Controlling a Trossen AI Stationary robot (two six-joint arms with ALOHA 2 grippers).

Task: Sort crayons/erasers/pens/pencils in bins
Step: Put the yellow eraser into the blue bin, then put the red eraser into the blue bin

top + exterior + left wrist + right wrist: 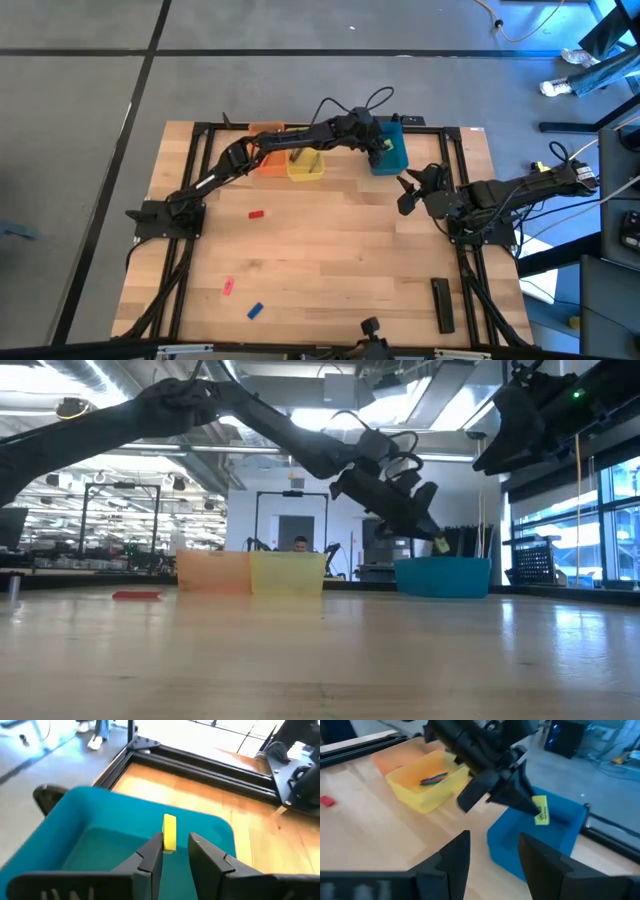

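Observation:
My left gripper (175, 840) hangs open over the teal-blue bin (100, 835), which stands at the table's far edge right of the yellow bin (306, 166) and the orange bin (268, 160). A yellow eraser (169, 834) stands upright at the tip of one of its fingers, above the bin's inside. My right gripper (492, 850) waits open at the table's right side, empty, pointing toward the bins. A red eraser (257, 214), a pink one (228, 287) and a blue one (255, 311) lie flat on the wood. My left gripper has the yellow eraser's lower end (169, 847) beside the tip of one finger (156, 845); the other finger (197, 845) stands apart from it. Whether the eraser touches that finger, I cannot tell. The fingers slant down from the table's left over the bin.
The yellow bin holds a few coloured sticks (434, 779). A long black bar (442, 304) lies near the front right corner. A black metal frame (200, 180) runs along the table's sides. The table's middle is bare wood (330, 250).

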